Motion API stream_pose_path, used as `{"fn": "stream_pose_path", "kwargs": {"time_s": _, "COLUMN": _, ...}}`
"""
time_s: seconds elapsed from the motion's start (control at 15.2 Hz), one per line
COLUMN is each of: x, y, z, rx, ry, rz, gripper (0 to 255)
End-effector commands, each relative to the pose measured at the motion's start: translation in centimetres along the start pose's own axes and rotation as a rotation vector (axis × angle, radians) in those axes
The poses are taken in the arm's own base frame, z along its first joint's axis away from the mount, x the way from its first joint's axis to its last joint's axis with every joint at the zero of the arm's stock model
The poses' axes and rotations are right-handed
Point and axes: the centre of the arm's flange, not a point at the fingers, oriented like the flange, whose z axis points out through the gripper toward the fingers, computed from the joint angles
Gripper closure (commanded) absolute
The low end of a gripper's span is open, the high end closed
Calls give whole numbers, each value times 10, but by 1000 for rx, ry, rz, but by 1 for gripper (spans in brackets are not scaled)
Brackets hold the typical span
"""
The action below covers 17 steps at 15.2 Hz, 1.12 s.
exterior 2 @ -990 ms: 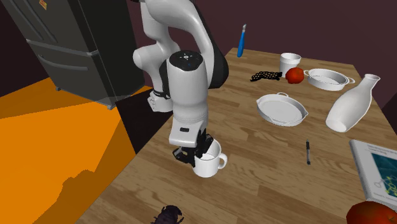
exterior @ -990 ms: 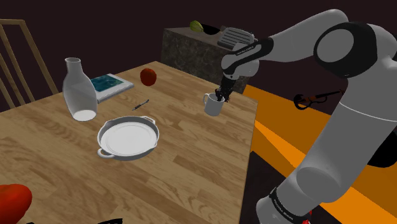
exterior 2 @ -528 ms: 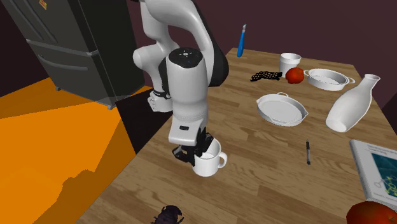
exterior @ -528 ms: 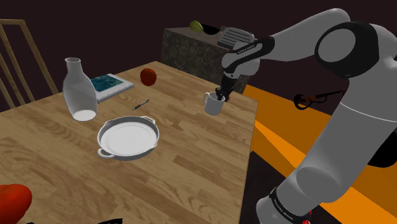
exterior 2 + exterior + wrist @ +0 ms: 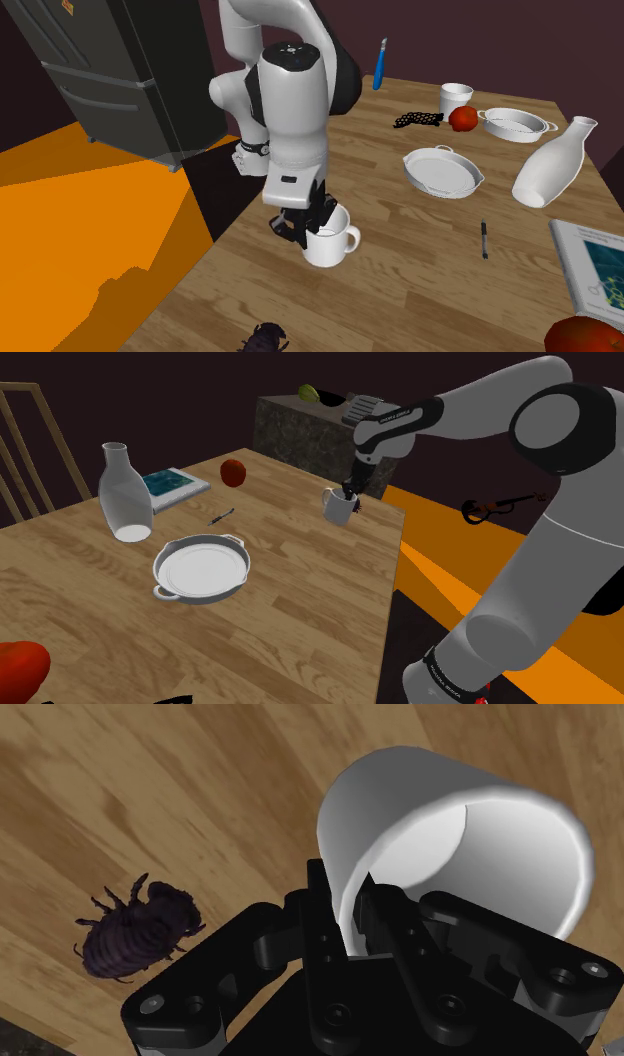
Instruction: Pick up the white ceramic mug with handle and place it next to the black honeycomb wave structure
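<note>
Wooden table point(image 5: 300, 612) with carafe point(image 5: 122, 502), round dish point(image 5: 200, 569), pen point(image 5: 221, 516), book point(image 5: 172, 483), beetle point(image 5: 135, 929), black honeycomb structure point(image 5: 417, 120)

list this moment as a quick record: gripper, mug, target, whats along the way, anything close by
gripper: gripper shut on the wall of the white mug, one finger inside, one outside
mug: upright, near the table edge by the arm, handle toward the second exterior view's right
target: black honeycomb structure, far across the table, beside a red apple
along the way: oval dish, a little to one side
close by: dark beetle on the wood near the mug
</note>
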Motion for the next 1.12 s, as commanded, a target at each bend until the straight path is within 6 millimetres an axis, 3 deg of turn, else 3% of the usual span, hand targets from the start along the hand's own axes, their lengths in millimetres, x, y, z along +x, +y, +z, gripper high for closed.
{"fn": "stream_pose_path", "kwargs": {"time_s": 0.0, "x": 0, "y": 1, "z": -11, "rx": 0, "ry": 0, "rz": 0, "gripper": 255}}
{"fn": "stream_pose_path", "kwargs": {"time_s": 1.06, "x": 5, "y": 0, "z": -95, "rx": 0, "ry": 0, "rz": 0, "gripper": 255}}
